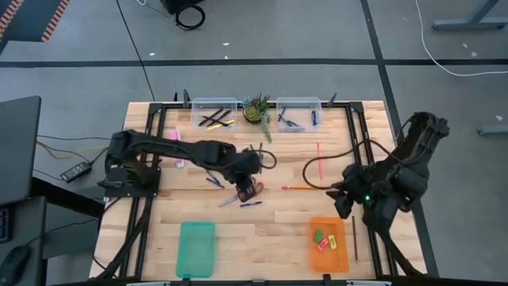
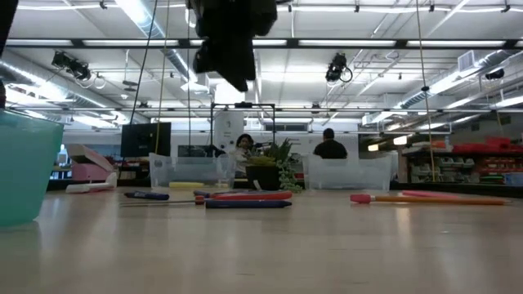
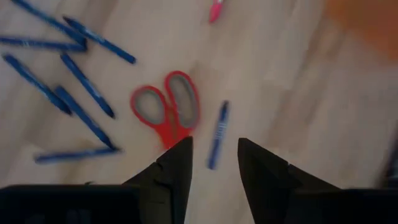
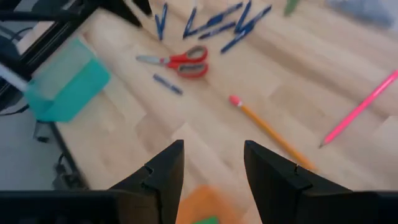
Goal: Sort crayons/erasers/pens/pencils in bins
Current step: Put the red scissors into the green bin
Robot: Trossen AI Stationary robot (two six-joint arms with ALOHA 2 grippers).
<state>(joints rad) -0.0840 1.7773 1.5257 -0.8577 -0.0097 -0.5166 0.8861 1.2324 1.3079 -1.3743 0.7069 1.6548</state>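
- The desk (image 1: pixel 270 230) is pale wood planks in a black frame, on a grey floor with dark lines.
- At the far edge stand two clear bins: the left one (image 1: pixel 214 104) holds dark pencils and a yellow one, the right one (image 1: pixel 298 104) holds blue pens. A small plant (image 1: pixel 255 110) sits between them.
- At the near edge lie a teal tray (image 1: pixel 196 248) and an orange tray (image 1: pixel 328 245); the orange one holds erasers (image 1: pixel 325 241), green, yellow and red.
- Mid-desk lie red scissors (image 3: pixel 168 109), a loose blue pen (image 3: pixel 217 134) just beside them, and more pens (image 3: pixel 62 81) scattered near. A yellow pencil (image 4: pixel 267 127) and a pink stick (image 4: pixel 360 109) lie toward the right.
- The low view shows a workshop hall with ceiling lights and two people seated beyond the desk.
- The left claw (image 3: pixel 214 155) hovers over the loose pen, pointing down, fingers spread and holding nothing.
- The right claw (image 4: pixel 213 158) hangs above the orange tray's far side, fingers spread, empty.
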